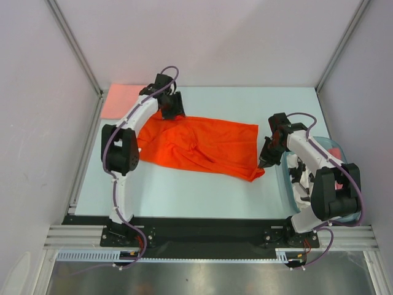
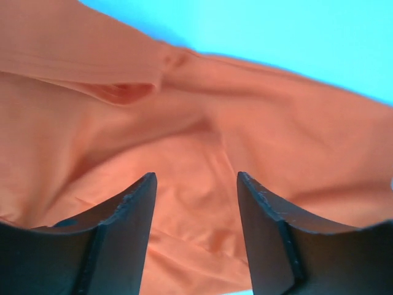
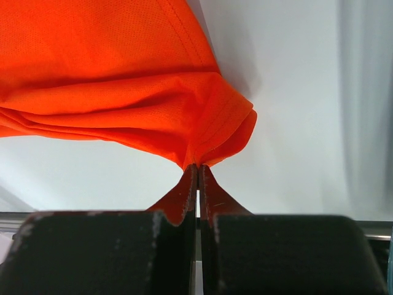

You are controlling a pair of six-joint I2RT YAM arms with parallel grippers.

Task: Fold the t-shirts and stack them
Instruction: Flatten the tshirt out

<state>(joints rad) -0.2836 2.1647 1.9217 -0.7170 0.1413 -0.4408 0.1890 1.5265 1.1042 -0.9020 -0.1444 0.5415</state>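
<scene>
Overall one orange t-shirt (image 1: 202, 144), one tub (image 1: 334, 146)

Left hand (image 2: 195, 178) stands parted; right hand (image 3: 198, 166) is pinched closed.

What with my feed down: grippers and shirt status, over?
Right gripper shut on corner of bright orange-red cloth t-shirt. Left gripper open over its far-left edge. Translucent blue-green plastic tub right of shirt.

Bright even light, faint shadows, mild blur
</scene>
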